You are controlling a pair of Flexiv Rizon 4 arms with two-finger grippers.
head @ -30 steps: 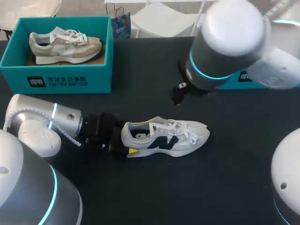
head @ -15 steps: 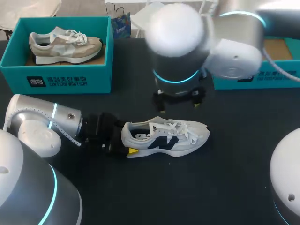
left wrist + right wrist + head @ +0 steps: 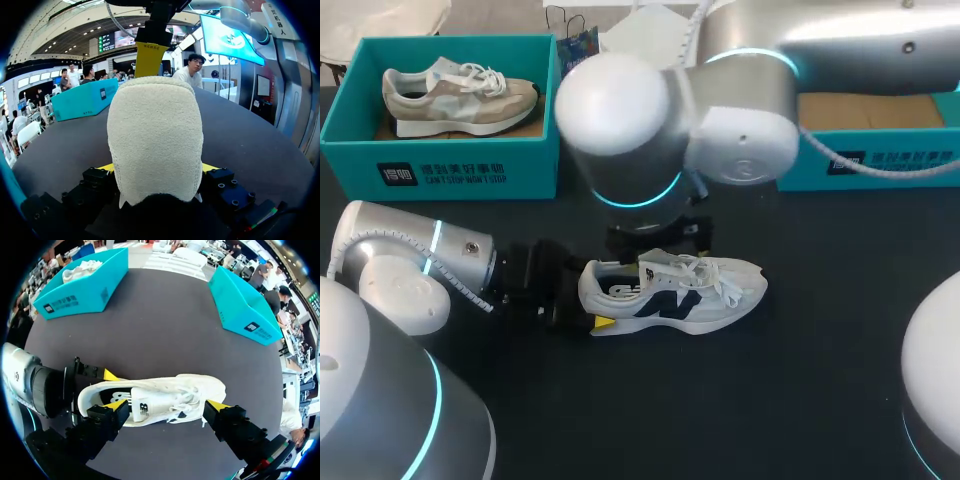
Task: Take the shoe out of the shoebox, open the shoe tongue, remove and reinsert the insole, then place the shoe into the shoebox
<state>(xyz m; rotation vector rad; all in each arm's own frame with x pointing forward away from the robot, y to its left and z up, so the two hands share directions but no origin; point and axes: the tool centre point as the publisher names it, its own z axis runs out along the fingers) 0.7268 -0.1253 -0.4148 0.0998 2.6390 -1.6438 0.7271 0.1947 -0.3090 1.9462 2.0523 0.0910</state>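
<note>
The table [image 3: 840, 390] is lit evenly and brightly from overhead, and only a thin, soft shadow is cast under the shoe [image 3: 670, 292] at the centre. At 12 o'clock in the head view the white shell of the right arm [image 3: 620, 125] is washed nearly to glare and rendered soft, while its cyan ring [image 3: 638, 198] glows. In the left wrist view the heel [image 3: 152, 140] is flatly lit. In the right wrist view the edges of the shoebox [image 3: 82, 290] are bowed.

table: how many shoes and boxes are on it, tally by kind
shoes: 2 (white shoe, beige shoe)
boxes: 2 (left teal box, right teal box)
total: 4
</note>
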